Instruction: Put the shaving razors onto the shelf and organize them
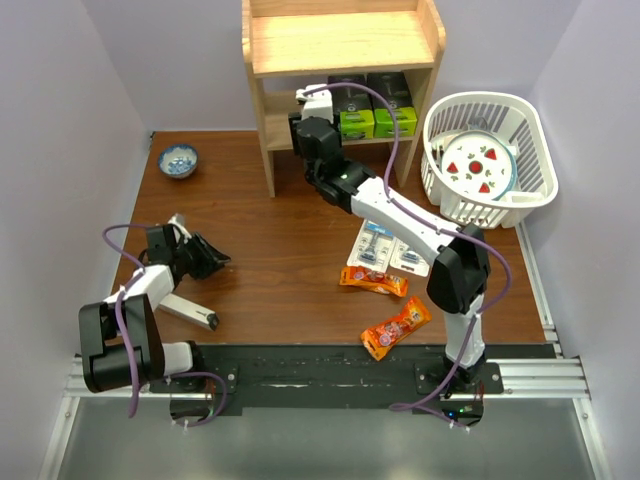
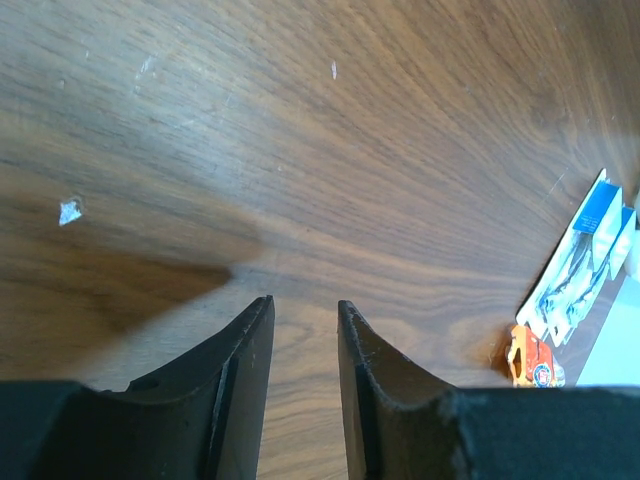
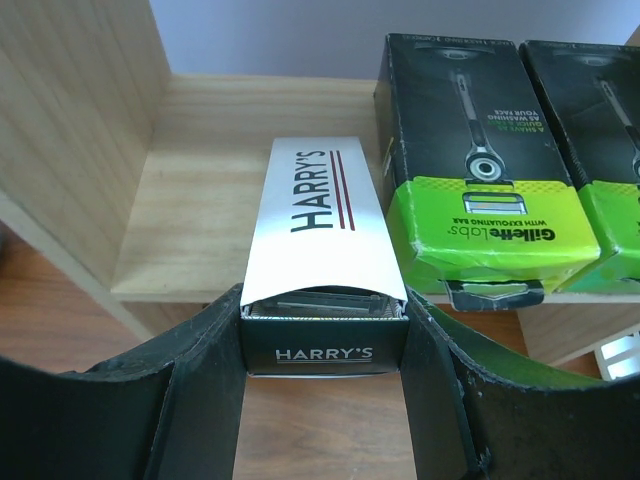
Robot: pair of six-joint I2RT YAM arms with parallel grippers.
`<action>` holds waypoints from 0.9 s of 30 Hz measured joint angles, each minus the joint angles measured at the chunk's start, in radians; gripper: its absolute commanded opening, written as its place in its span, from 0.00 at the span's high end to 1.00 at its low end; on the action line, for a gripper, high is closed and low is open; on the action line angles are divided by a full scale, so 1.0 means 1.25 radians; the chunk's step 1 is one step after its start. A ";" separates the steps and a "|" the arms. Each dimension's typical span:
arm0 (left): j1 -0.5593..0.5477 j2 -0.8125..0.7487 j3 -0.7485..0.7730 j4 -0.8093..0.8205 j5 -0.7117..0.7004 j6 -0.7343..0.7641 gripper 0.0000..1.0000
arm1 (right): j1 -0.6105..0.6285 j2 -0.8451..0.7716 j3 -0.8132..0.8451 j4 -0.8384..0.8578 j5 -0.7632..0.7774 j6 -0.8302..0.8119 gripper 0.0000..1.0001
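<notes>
Top external view shows one light wooden shelf (image 1: 345, 45) at upper centre on a brown table (image 1: 270, 230). Two black boxes (image 1: 357, 108) with lime-green ends lie side by side on its lower board. In the right wrist view, the right gripper (image 3: 322, 330) clasps the near end of one HARRY'S box (image 3: 318, 210), whose far end reaches over that board just left of the black boxes. Two blister cards (image 1: 378, 245) lie mid-frame on the table, with two orange snack packets (image 1: 373, 281) below them. At lower left, the left gripper (image 2: 303, 305) hangs above bare wood, jaws slightly parted, holding nothing. One white basket (image 1: 530, 130) stands at upper right, and one blue bowl (image 1: 179, 160) at upper left.
</notes>
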 measured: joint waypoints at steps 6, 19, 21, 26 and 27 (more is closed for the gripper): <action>0.000 -0.021 -0.011 0.002 0.000 0.000 0.62 | 0.012 0.049 0.038 0.034 0.056 -0.001 0.63; 0.005 -0.040 -0.033 0.006 0.000 -0.007 0.61 | 0.008 0.066 0.051 0.037 0.075 -0.003 0.22; 0.005 -0.040 -0.033 0.012 0.000 -0.007 0.61 | 0.003 0.066 0.051 0.037 0.074 -0.004 0.21; 0.005 -0.040 -0.033 0.015 0.001 -0.008 0.61 | -0.006 0.065 0.050 0.035 0.054 -0.008 0.16; 0.005 -0.040 -0.033 0.015 0.001 -0.008 0.61 | -0.008 0.060 0.045 0.029 0.041 -0.006 0.18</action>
